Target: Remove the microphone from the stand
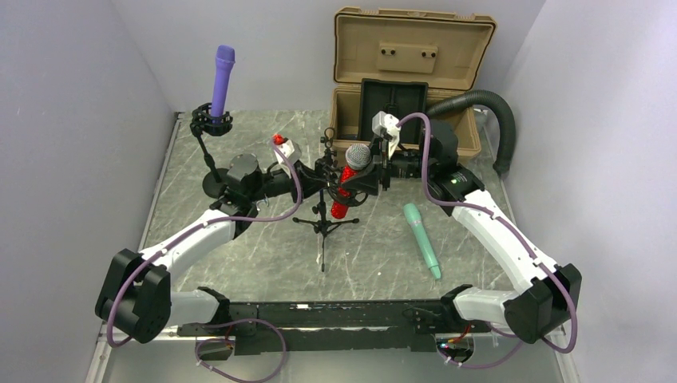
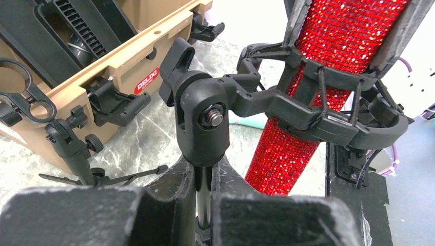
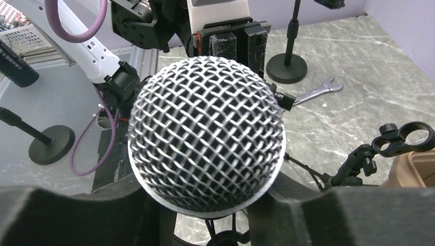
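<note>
A red glitter microphone (image 1: 343,191) with a silver mesh head (image 3: 205,133) sits tilted in the black shock mount (image 2: 318,115) of a small tripod stand (image 1: 322,222) at the table's middle. My left gripper (image 1: 323,171) is shut on the stand's thin pole (image 2: 204,200), just under the mount's swivel joint (image 2: 202,120). My right gripper (image 1: 366,177) is closing on the microphone's body just below the head; its fingers (image 2: 405,31) flank the red body above the mount. The microphone's lower end (image 2: 279,164) hangs below the mount.
A purple microphone (image 1: 223,78) stands in a round-base stand (image 1: 214,185) at the back left. A teal microphone (image 1: 421,238) lies right of centre. An open tan case (image 1: 407,88) and black hose (image 1: 491,108) are behind. A wrench (image 3: 315,92) lies on the table, and an empty clip stand (image 2: 31,102) stands by the case.
</note>
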Robot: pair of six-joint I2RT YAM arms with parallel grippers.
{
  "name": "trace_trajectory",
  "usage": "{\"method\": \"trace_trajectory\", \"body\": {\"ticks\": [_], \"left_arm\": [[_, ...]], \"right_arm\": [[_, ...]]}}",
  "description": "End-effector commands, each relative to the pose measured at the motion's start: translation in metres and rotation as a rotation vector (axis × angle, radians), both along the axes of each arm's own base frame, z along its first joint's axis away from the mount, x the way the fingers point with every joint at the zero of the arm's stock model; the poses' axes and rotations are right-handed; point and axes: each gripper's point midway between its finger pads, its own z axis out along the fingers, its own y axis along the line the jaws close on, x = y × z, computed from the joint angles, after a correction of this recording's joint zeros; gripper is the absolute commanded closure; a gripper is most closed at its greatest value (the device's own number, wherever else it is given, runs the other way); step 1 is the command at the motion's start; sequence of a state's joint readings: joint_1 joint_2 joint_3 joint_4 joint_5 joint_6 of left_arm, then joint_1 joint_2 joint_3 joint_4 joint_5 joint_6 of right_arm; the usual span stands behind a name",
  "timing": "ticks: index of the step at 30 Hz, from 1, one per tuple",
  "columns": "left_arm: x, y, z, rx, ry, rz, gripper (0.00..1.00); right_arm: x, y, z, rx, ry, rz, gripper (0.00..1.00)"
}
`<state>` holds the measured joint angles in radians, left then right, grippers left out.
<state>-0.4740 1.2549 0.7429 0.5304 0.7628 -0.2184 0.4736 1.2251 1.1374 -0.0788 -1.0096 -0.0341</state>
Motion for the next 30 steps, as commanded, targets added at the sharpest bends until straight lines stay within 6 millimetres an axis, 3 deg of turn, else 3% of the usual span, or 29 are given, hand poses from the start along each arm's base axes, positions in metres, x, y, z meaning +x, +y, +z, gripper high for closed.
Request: {"method": "trace_trajectory", "body": {"ticks": [1,5,9,19,30], "left_arm": [[-0.002,-0.004,0.032,-0.038,-0.108,-0.019,1.00],[-0.004,-0.006,0.029,-0.024,-0.118,-0.020,1.00],[-0.006,-0.006,0.025,-0.004,-0.132,-0.013,1.00],[0.003,-0.005,-0.003,0.115,-0.175,0.046,1.00],[0.006,-0.008,-0.018,0.101,-0.118,0.053,1.00]], "right_arm": [[-0.003,0.003,0.034,0.061,-0.085,0.020,0.58],[-0.002,0.003,0.032,0.060,-0.078,0.013,0.73],[-0.001,-0.001,0.030,0.054,-0.099,-0.011,1.00],[-0.006,-0.016,0.051,0.058,-0.169,-0.048,1.00],[-0.018,-0.031,0.067,0.068,-0.223,-0.058,1.00]]}}
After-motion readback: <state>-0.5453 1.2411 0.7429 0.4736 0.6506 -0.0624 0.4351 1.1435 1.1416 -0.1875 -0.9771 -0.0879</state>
